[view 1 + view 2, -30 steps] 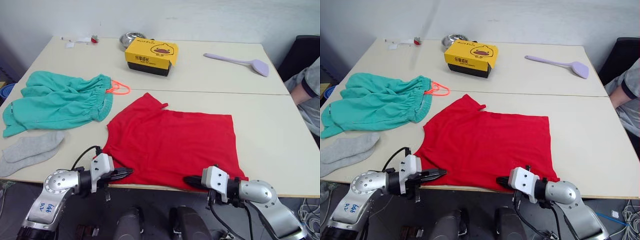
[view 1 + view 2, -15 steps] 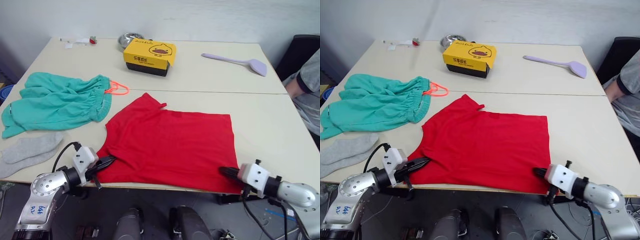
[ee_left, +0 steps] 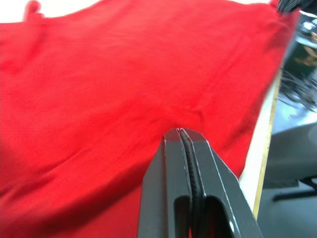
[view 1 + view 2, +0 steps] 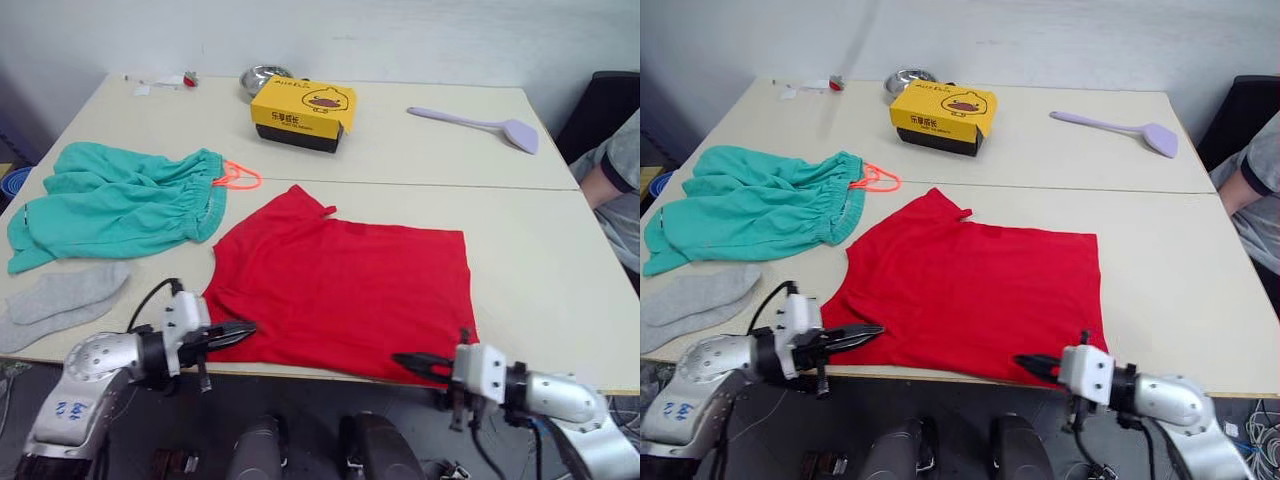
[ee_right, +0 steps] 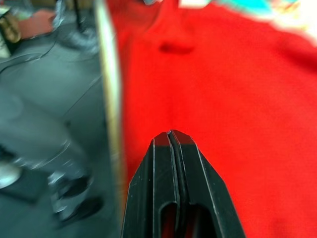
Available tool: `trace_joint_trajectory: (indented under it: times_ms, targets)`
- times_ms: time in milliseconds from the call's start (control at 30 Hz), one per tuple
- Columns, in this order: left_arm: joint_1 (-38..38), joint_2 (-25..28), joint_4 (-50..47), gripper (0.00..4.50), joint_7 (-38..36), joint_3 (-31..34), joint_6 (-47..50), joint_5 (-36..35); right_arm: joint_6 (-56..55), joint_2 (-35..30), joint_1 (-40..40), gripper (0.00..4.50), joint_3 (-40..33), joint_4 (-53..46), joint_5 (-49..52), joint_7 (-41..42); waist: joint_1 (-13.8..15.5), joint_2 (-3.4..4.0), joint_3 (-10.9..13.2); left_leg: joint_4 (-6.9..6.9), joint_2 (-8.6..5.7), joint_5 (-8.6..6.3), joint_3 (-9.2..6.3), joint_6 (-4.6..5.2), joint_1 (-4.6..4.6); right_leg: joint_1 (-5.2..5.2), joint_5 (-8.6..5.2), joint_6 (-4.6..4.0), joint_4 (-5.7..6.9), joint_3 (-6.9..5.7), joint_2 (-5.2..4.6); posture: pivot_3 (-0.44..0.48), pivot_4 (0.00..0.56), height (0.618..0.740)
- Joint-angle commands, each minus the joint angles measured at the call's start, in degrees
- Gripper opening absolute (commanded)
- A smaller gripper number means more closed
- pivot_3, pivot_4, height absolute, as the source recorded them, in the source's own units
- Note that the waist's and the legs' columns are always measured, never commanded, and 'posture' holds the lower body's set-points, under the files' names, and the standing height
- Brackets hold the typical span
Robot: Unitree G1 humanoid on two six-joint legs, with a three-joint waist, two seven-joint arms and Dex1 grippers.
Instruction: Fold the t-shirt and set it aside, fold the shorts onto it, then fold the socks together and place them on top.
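While flat, t-shirt (image 4: 345, 285), steel bowl (image 4: 262, 77) behind yellow box (image 4: 303, 112)

The right end effector (image 5: 170, 135), fingers pressed together, lies over the red t-shirt (image 5: 218, 94) beside the table edge (image 5: 110, 99).

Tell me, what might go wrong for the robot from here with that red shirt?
Both the left gripper and the right gripper are shut at the near hem of the bright red cloth t-shirt, which reaches the table edge. Shut fingers may slide over the cloth without catching it, or drag the hem off the edge.
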Motion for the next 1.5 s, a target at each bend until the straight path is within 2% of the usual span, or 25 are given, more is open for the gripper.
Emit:
trace_joint_trajectory:
  times_ms: [33, 167, 467, 600, 700, 767, 867, 1033, 1267, 1500]
  targets:
    - [-3.0, -0.8, 2.5, 0.05, 2.8, -2.5, -2.3, 5.3, 0.7, -0.8, 0.7, 0.00, -1.1, 1.0, -2.5, -2.0, 0.0, 0.00, 0.0, 0.00, -0.01, 0.00, 0.00, 0.00, 0.00, 0.00, 0.00, 0.00, 0.00, 0.00, 0.00, 0.000, 0.150, 0.740]
    - [-4.9, -0.4, 7.6, 0.05, 4.6, -2.4, -4.4, 8.8, -2.7, -3.9, 3.8, 0.00, -7.8, 5.1, -2.0, -1.0, 0.0, 0.01, 0.0, 0.00, 0.01, 0.02, 0.00, 0.04, 0.01, -0.02, -0.01, -0.02, 0.01, -0.01, 0.03, 0.000, 0.150, 0.740]
    - [-2.1, 1.4, 13.0, 0.05, 7.1, 3.9, -7.4, 9.4, -11.5, -8.2, 10.6, 0.00, -21.8, 17.3, 2.4, 4.1, -0.1, 0.00, 0.0, -0.05, 0.03, 0.10, 0.00, 0.24, 0.10, 0.03, -0.02, -0.03, -0.01, -0.01, 0.05, 0.000, 0.150, 0.740]
    - [-0.5, 1.8, 12.6, 0.05, 4.5, 9.5, -8.9, 4.3, -11.5, -7.9, 10.8, 0.00, -25.4, 19.4, 6.4, 6.4, -0.1, -0.01, 0.0, -0.05, 0.03, 0.01, 0.01, 0.05, 0.10, 0.03, -0.02, -0.04, -0.01, 0.00, 0.04, 0.000, 0.150, 0.740]
    - [0.9, 4.0, 11.7, 0.05, 1.5, 13.8, -7.9, 0.7, -8.2, -7.4, 10.9, 0.00, -27.9, 16.7, 12.7, 8.5, -0.1, -0.01, 0.0, -0.06, 0.05, 0.00, 0.00, 0.04, 0.07, 0.01, -0.03, -0.06, -0.01, -0.01, 0.04, 0.000, 0.150, 0.740]
    - [1.6, 5.4, 11.5, 0.00, 0.1, 16.2, -6.4, -1.2, -5.3, -8.0, 11.5, 0.58, -28.5, 14.4, 15.3, 9.7, -0.1, 0.00, 0.0, -0.07, 0.05, 0.00, 0.00, 0.03, 0.07, 0.00, -0.03, -0.06, -0.01, -0.01, 0.03, 0.000, 0.150, 0.740]
    - [5.3, 8.6, 10.1, 0.57, -5.5, 16.8, -9.3, -0.6, -6.1, -9.4, 13.2, 1.64, -26.6, 10.7, 14.0, 14.1, -0.1, 0.03, 0.0, -0.10, 0.05, -0.01, -0.01, 0.01, 0.07, 0.00, -0.04, -0.07, -0.04, -0.01, 0.02, 0.000, 0.150, 0.740]
    - [10.3, 10.7, 9.2, 2.18, -11.1, 14.3, -17.3, 3.0, -6.4, -8.6, 12.9, 3.40, -21.0, 6.0, 10.5, 14.9, -0.1, 0.05, 0.0, -0.29, 0.06, -0.10, 0.00, -0.09, 0.01, -0.01, -0.06, -0.11, -0.32, -0.04, 0.02, 0.000, 0.150, 0.740]
    - [9.0, 10.5, 9.8, 2.18, -9.1, 10.8, -19.9, 7.8, -5.0, -8.4, 9.8, 3.40, -17.8, 6.3, 8.4, 13.3, 0.0, 0.04, 0.0, -0.26, 0.05, -0.14, 0.00, -0.05, -0.04, 0.01, -0.05, -0.10, -0.42, -0.04, 0.01, 0.000, 0.150, 0.740]
    - [7.7, 10.6, 11.5, 2.18, -7.4, 9.9, -19.2, 9.6, -4.9, -9.8, 9.1, 3.40, -16.5, 7.1, 6.2, 14.1, 0.0, 0.06, 0.0, -0.27, 0.06, -0.14, 0.00, -0.04, -0.02, 0.00, -0.06, -0.11, -0.40, -0.06, 0.02, 0.000, 0.150, 0.740]
